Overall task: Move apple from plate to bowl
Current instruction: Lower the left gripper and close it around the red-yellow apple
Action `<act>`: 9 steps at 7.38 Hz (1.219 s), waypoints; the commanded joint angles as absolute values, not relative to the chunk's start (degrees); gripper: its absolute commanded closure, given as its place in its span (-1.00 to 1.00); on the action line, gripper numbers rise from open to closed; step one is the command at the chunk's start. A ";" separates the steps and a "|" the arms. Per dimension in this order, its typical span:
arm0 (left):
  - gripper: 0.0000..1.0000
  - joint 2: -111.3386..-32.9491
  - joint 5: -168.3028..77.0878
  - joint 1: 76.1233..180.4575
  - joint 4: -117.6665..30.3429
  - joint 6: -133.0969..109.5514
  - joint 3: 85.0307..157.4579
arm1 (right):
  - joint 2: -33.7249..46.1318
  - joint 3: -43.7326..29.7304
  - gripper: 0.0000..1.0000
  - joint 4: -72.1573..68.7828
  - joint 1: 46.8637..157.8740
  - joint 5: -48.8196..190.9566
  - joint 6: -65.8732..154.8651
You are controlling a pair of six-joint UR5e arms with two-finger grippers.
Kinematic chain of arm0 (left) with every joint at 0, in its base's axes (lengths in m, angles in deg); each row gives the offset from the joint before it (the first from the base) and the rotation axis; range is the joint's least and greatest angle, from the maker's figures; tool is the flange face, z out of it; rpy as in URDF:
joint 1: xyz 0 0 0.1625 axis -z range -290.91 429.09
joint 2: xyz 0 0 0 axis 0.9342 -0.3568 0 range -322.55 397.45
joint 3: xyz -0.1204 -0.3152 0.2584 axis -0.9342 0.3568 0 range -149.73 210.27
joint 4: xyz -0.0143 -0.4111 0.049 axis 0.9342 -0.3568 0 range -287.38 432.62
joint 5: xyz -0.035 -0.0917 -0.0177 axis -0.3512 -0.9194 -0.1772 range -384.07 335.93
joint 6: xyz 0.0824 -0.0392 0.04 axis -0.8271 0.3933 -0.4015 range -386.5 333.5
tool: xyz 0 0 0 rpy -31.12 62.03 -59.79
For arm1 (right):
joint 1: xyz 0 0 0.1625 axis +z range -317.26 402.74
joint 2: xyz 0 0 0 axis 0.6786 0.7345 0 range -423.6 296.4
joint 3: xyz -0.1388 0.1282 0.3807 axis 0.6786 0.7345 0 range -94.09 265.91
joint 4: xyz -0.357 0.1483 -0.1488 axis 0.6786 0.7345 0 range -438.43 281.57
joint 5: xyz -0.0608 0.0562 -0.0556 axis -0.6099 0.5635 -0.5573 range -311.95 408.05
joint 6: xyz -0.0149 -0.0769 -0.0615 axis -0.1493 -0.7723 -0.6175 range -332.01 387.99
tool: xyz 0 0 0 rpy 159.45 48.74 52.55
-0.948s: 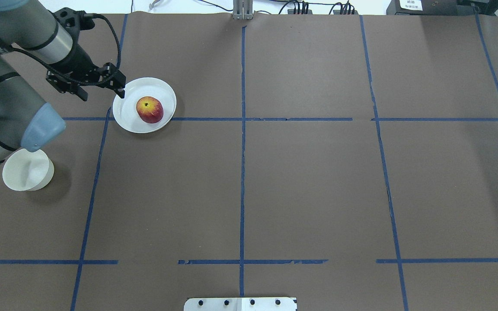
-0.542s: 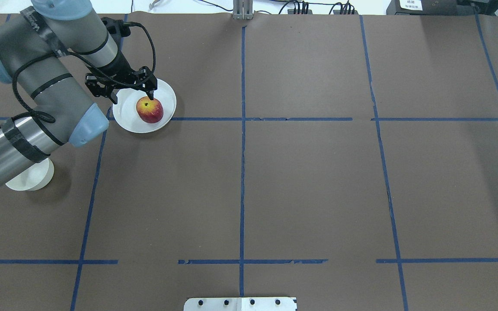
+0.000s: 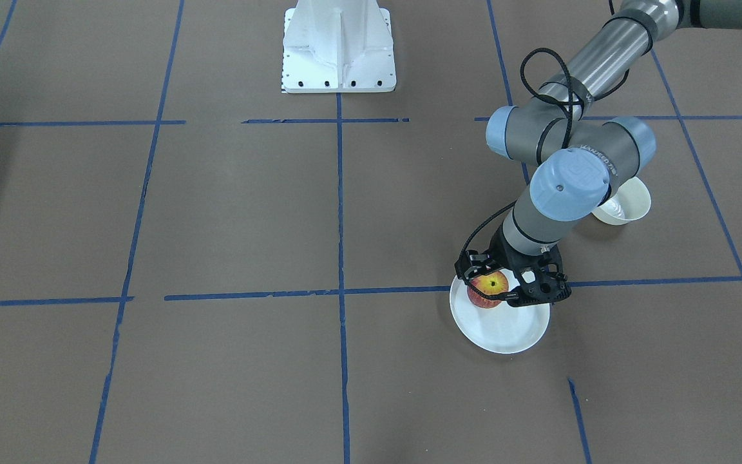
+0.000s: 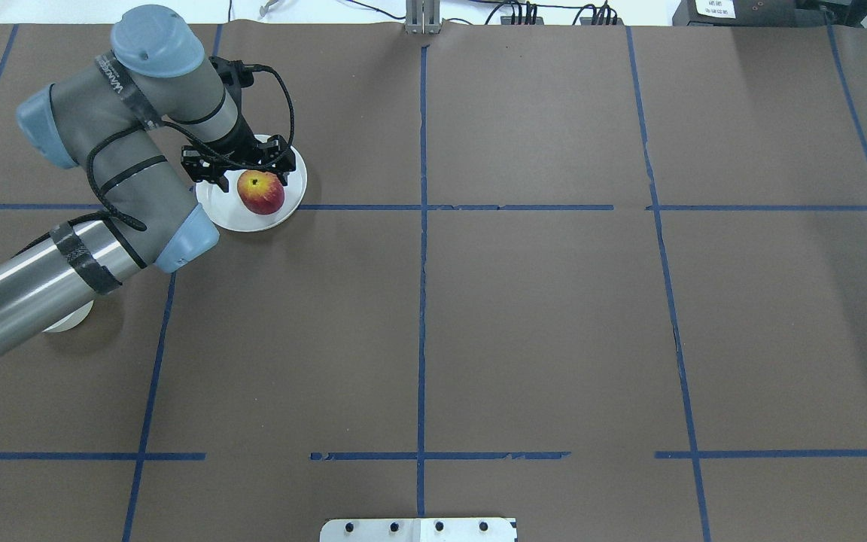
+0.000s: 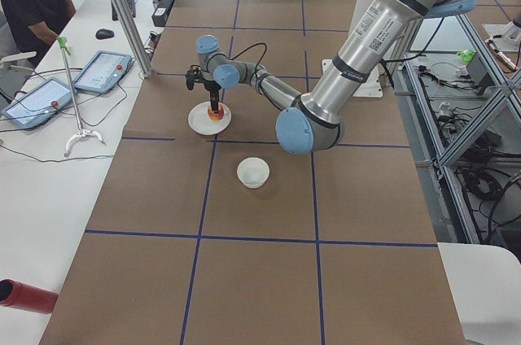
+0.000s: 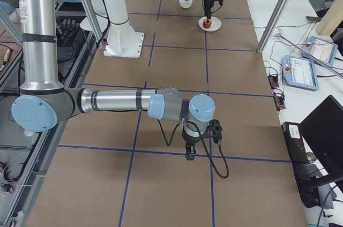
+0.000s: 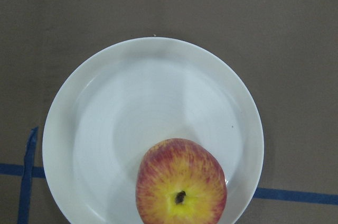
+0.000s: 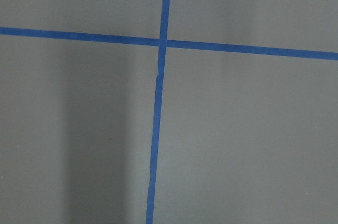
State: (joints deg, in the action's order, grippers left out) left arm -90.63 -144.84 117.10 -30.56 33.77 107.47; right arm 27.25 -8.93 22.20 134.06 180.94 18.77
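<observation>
The red and yellow apple [image 4: 261, 193] lies on the white plate [image 4: 224, 213] at the table's left. My left gripper [image 4: 247, 175] is open and hangs over the apple's far side, a finger on each side of it, not closed on it. The front-facing view shows the apple [image 3: 487, 290], the plate [image 3: 503, 328] and the left gripper [image 3: 502, 285] the same way. The left wrist view shows the apple [image 7: 181, 189] low on the plate [image 7: 153, 92]. The cream bowl [image 3: 628, 203] stands empty nearer the robot; my arm hides most of it overhead. My right gripper [image 6: 190, 152] hangs over bare table far off; I cannot tell its state.
Brown table cover with blue tape lines. The white robot base [image 3: 339, 48] stands at the robot's side of the table. A person and tablets are at the side bench [image 5: 49, 85]. The right wrist view shows only tape lines [image 8: 158, 102].
My left arm has swung right, from beside the plate's left rim to over the apple. The arm now covers most of the bowl in the overhead view. The apple has not moved.
</observation>
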 commanded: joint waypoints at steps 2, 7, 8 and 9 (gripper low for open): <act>-1.00 -90.78 -142.47 115.77 -32.93 34.49 104.73 | 27.19 -8.93 -1.00 22.29 134.06 180.94 18.77; 0.12 -90.78 -142.02 115.15 -35.49 35.19 102.61 | 27.27 -8.93 -1.00 22.20 134.06 180.94 18.77; 0.99 -90.78 -142.02 115.24 -35.40 35.11 102.96 | 27.27 -8.93 -1.00 22.20 134.06 180.94 18.77; 1.00 -90.69 -141.94 115.59 -35.05 34.85 104.44 | 27.27 -8.93 -1.00 22.20 134.06 180.94 18.77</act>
